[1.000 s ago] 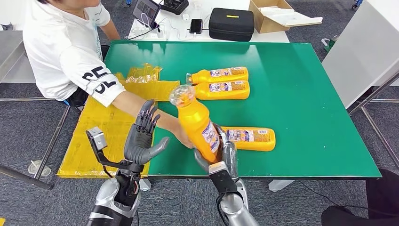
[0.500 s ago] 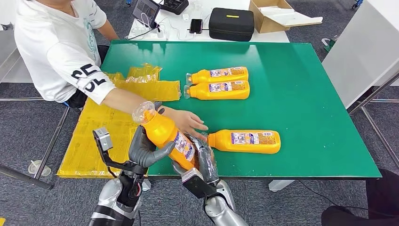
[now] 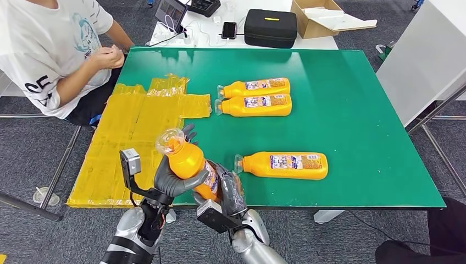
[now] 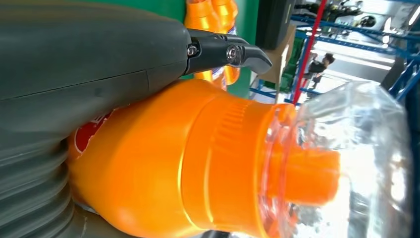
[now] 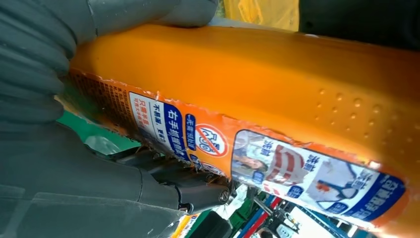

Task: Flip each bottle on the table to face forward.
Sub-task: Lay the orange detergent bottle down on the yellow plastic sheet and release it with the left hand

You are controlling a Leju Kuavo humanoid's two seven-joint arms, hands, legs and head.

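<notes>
Green matte table, glossy orange bottle in the right hand

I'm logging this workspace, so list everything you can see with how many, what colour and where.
held bottle: one, orange with clear cap, above the table's near edge, in the right hand
lying bottles: three, orange; two side by side mid-table, one nearer the robot
table: one, green
plastic sheets: yellow, on the table's left side
black case: one, on the white table beyond
cardboard box: one, brown, beside the case
phone: one, dark, left of the case
person: one, white shirt, far left
left hand: grey, open around the held bottle
right hand: grey, holds its lower part
</notes>
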